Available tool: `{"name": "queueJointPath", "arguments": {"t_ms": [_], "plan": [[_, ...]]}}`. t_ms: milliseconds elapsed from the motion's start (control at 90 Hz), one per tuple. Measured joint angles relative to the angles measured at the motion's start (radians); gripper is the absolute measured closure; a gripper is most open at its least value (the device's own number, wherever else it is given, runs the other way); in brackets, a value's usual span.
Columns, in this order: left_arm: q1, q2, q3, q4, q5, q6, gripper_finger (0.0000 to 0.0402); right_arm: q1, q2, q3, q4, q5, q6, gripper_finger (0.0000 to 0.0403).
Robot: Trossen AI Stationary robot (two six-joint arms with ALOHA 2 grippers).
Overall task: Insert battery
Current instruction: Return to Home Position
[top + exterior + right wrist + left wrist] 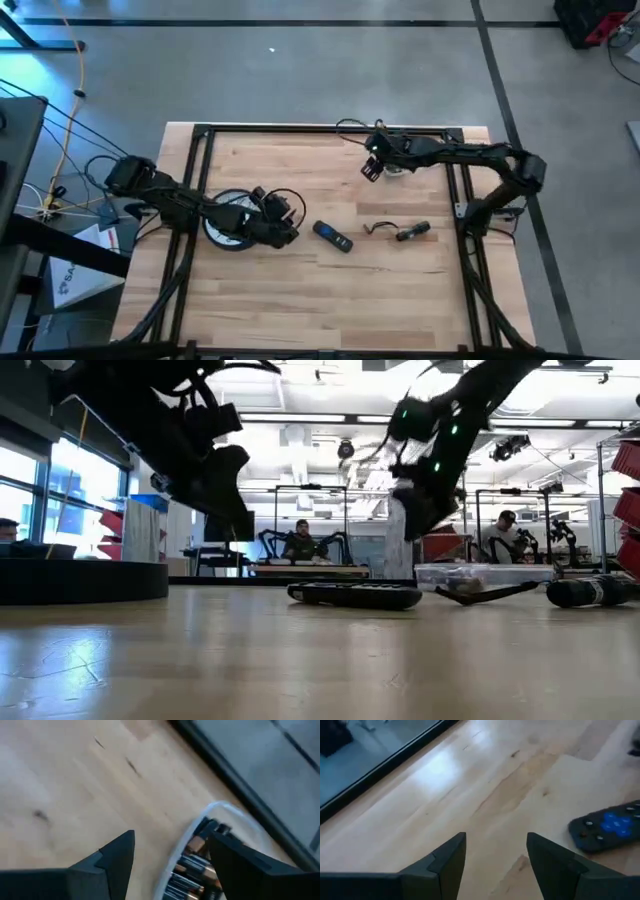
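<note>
Left gripper [290, 230] fingers sit closest to the lens in its wrist view: spread apart, nothing between them, bare wood table [300, 300] underneath. Black remote [332, 236] lies flat on the table, button side up, blue keys showing. Its battery side is hidden, so can't tell the cover's state. Left gripper is just beside the remote, on its left in the high view, raised off the wood and not touching it. Round wall clock [225, 225] is further left of the remote, under the left arm. Right gripper [372, 168] is well apart from the remote, toward the table's far edge, raised, fingers apart, holding nothing. Clear container [180, 847] with batteries [192, 864] sits right by that gripper. Short black cylinder [412, 232] with a thin cord [377, 228] lies right of the remote, near but not touching. Low view: people [300, 540] seated in the room behind the remote.
</note>
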Motion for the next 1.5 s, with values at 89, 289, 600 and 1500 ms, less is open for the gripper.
{"name": "queueJointPath", "arguments": {"t_ms": [89,289,600,1500], "plan": [[-0.01,0.0,0.0,0.006,0.016,0.012,0.0212,-0.005,-0.101,-0.026,-0.006,-0.045,-0.017,0.0183],[-0.035,-0.02,0.0,0.102,0.024,0.125,0.0212,0.058,-0.342,-0.204,0.101,-0.198,-0.014,0.0183],[0.066,-0.086,0.001,0.297,0.331,0.465,0.0212,0.175,-0.641,-0.523,0.401,-0.404,-0.056,0.0183],[0.358,-0.389,-0.316,0.676,0.71,0.676,0.0212,0.208,-1.454,-0.993,0.524,-0.499,0.183,0.0218]]}}
